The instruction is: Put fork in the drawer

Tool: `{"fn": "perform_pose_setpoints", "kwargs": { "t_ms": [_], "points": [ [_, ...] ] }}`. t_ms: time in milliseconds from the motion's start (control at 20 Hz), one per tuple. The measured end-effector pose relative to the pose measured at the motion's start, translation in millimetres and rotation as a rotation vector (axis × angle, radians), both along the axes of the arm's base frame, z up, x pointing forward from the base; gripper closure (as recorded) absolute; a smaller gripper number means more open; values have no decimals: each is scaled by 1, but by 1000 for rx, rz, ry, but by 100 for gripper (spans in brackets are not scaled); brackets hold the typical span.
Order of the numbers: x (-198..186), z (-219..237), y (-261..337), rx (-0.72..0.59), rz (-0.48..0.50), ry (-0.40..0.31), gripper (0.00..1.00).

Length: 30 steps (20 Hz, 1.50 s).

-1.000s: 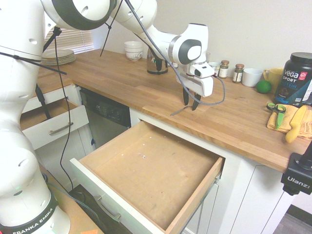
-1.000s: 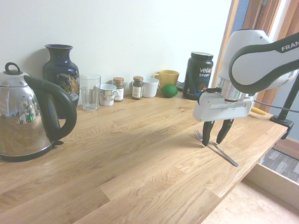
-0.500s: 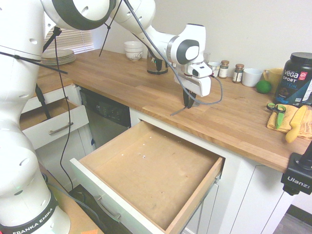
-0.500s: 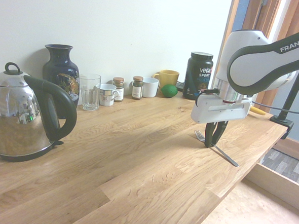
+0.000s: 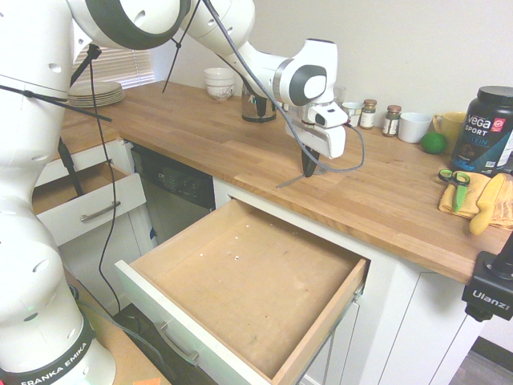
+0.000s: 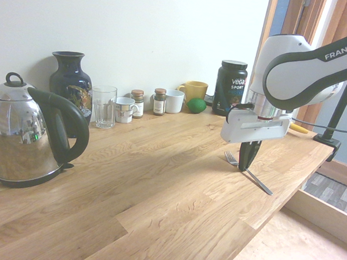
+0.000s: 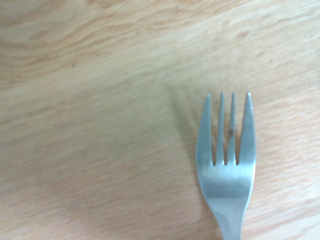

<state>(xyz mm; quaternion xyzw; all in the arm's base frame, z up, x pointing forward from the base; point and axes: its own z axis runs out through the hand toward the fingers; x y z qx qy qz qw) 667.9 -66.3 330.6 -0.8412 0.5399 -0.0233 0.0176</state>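
I have the pincer point(image 6: 247, 164) pointing straight down over the wooden tabletop point(image 5: 240, 136), near its front edge, and its two dark fingers are pressed together on the fork point(image 6: 250, 174), pinching it just behind the tines. In the second exterior view the fork's tines point(image 6: 231, 159) stick out on one side of the fingers and the thin handle runs out on the other, slanting toward the edge of the tabletop. I cannot tell from either side view whether the fork is resting on the wood or lifted just clear of it. My wrist view shows the four tines point(image 7: 226, 130) close above the wood grain with a faint shadow beside them.

The drawer point(image 5: 248, 289) stands pulled wide open below the tabletop edge, directly in front of where I am holding the fork; its bare brown bottom has only a few pale specks on it. A smaller white-fronted drawer point(image 5: 84, 208) is also open further along.

On the tabletop well away from the pincer I see a steel kettle point(image 6: 26, 136), a dark blue vase point(image 6: 70, 88), a glass point(image 6: 104, 106), spice jars point(image 6: 159, 101), a yellow mug point(image 6: 195, 90), a lime point(image 6: 197, 105), a black tub point(image 6: 230, 87) and green-handled scissors point(image 5: 454, 183) on a yellow cloth point(image 5: 469, 200).
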Motion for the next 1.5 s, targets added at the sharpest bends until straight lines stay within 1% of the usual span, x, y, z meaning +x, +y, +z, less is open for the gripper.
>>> {"fn": "perform_pose_setpoints", "kwargs": {
  "t_ms": [200, 400, 850, 1000, 1150, 1500],
  "points": [
    [2, 11, 0, -2, 11, -19, 100],
    [-1, 44, 6, -2, 26, -57, 100],
    [-28, 78, 13, 1, 54, -82, 100],
    [-47, 93, 17, -2, 98, -88, 100],
    [-73, 100, 20, -7, 148, -76, 100],
    [-144, 94, 27, -17, 263, -39, 100]
  ]
}}
